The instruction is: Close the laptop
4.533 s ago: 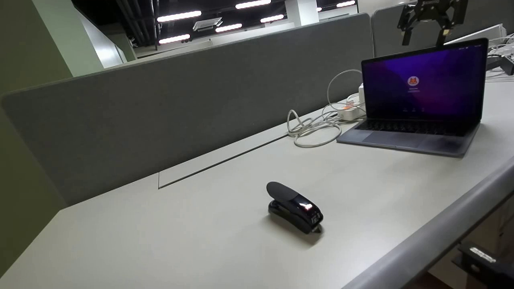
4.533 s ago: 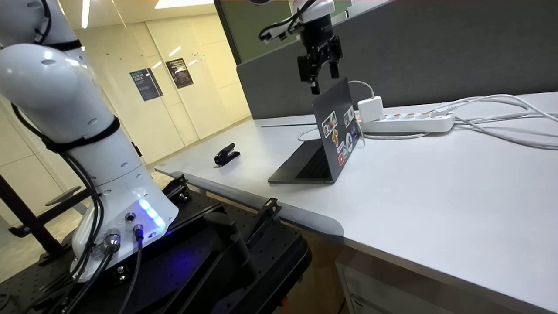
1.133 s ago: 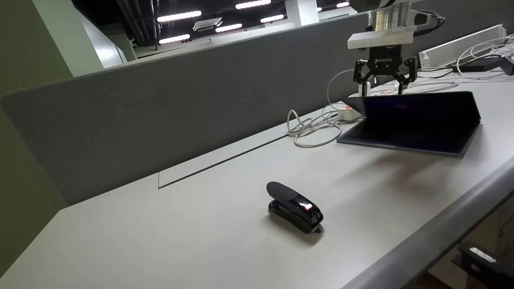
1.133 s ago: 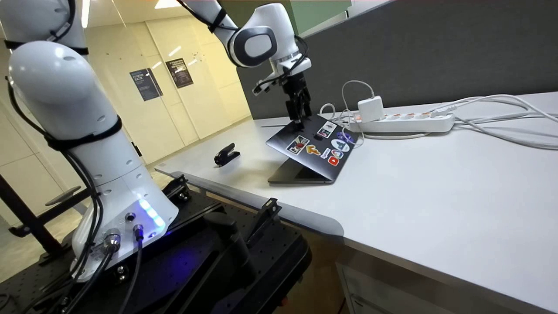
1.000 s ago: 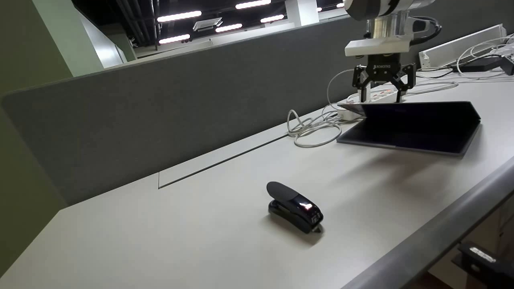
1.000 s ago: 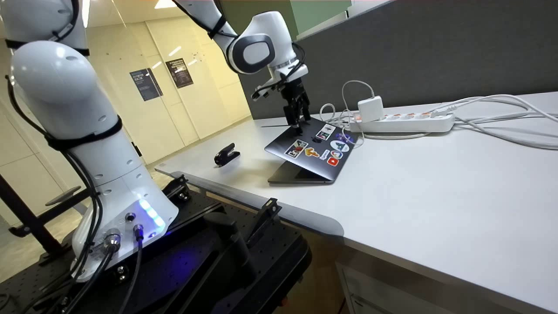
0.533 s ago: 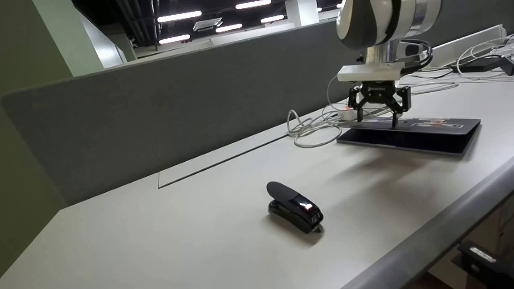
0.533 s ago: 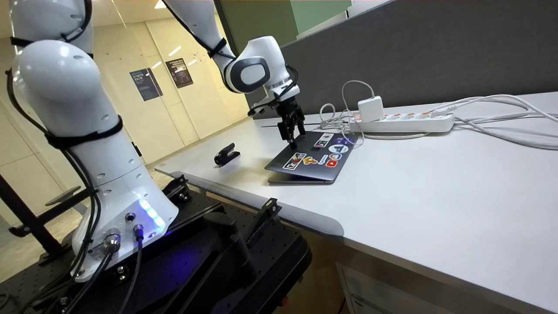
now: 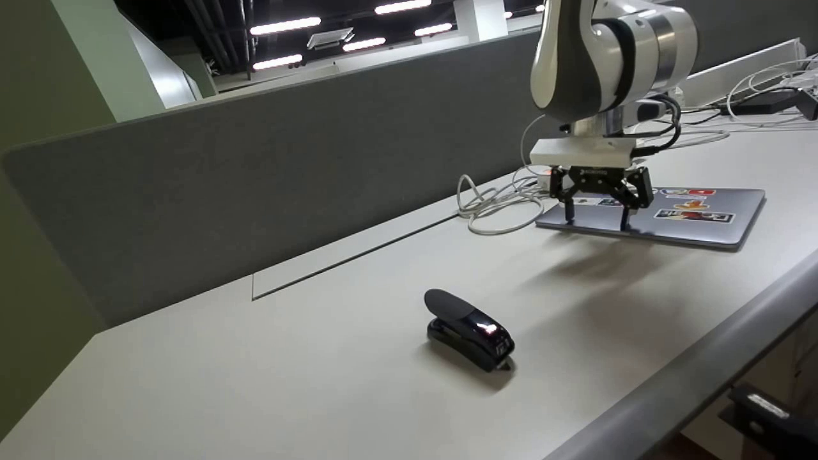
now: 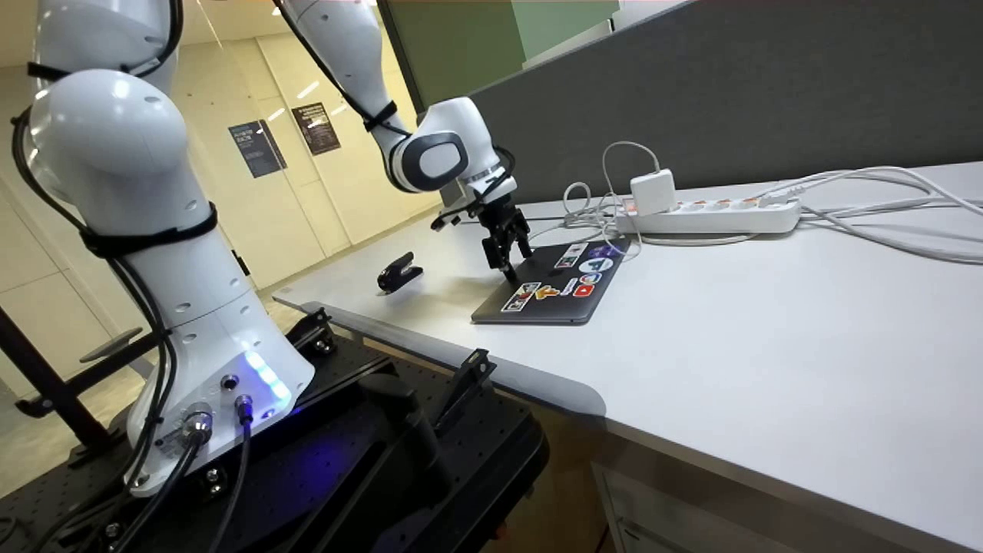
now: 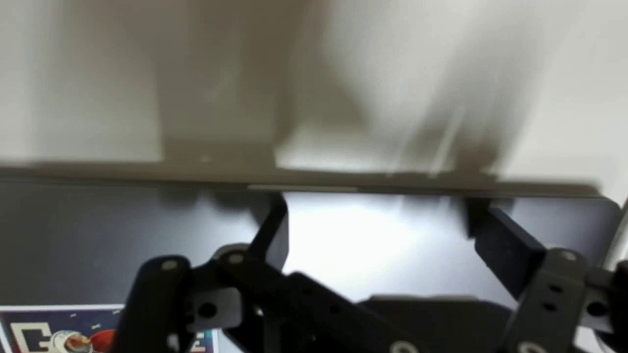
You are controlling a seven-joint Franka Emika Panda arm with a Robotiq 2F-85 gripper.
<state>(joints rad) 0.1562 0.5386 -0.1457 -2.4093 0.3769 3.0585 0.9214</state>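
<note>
Laptop [image 9: 664,230] lid down, gripper [image 9: 597,221] at its front edge

Laptop lies flat on the desk [image 9: 287,383], stickers [image 9: 694,216] facing up, white power strip [image 10: 714,223] near a back corner. I've got the gripper pointing down over the lid, off-centre toward one front corner, fingers [image 11: 510,250] spread wide. Tips low at the metal; from these angles I can't tell if they touch. Wrist view: one finger by the middle notch [image 11: 304,188], other toward the corner. Black stapler-like thing [image 9: 476,332] on same desk, well apart.
</note>
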